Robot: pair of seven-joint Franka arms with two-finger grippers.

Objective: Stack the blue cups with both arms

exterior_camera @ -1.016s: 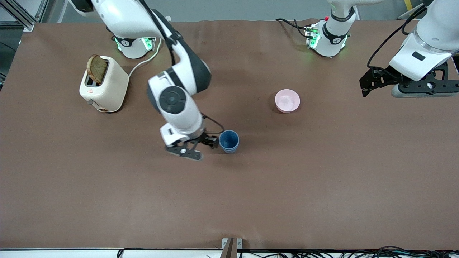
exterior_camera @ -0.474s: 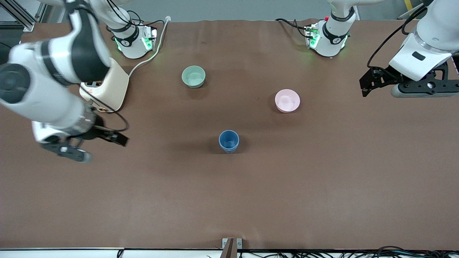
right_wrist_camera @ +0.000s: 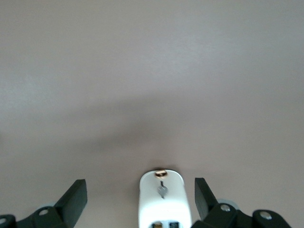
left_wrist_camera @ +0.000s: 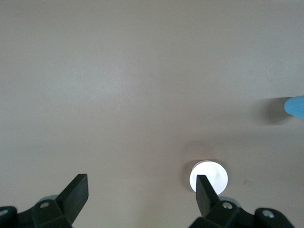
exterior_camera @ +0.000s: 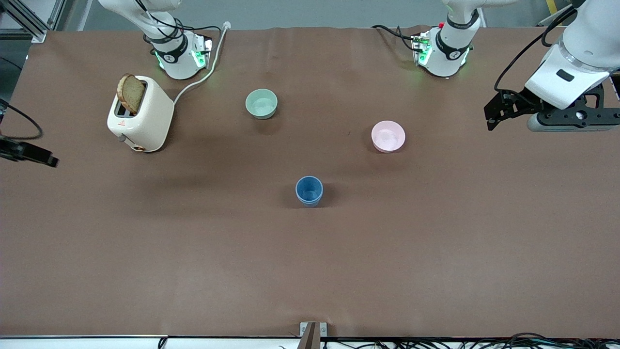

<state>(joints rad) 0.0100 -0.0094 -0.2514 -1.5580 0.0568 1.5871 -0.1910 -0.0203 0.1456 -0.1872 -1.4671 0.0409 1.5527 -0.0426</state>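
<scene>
Right hand (right_wrist_camera: 140,202) withdrawn from nested blue cups (exterior_camera: 309,191), fingers apart, empty; left hand (left_wrist_camera: 141,194) likewise apart, waiting; stacking looks done.

The front camera looked down from high across the table (exterior_camera: 310,271), facing both bases. Each wrist camera looked down past its own fingers: the left shared the pink bowl (left_wrist_camera: 209,175), the right the toaster (right_wrist_camera: 161,199).

a brown-covered table (exterior_camera: 436,252) carries the blue cups (exterior_camera: 309,191), apparently nested as one stack. farther from the front camera than that stack sit a pink bowl (exterior_camera: 388,136), a pale green bowl (exterior_camera: 261,103) and a cream toaster (exterior_camera: 140,115).
</scene>
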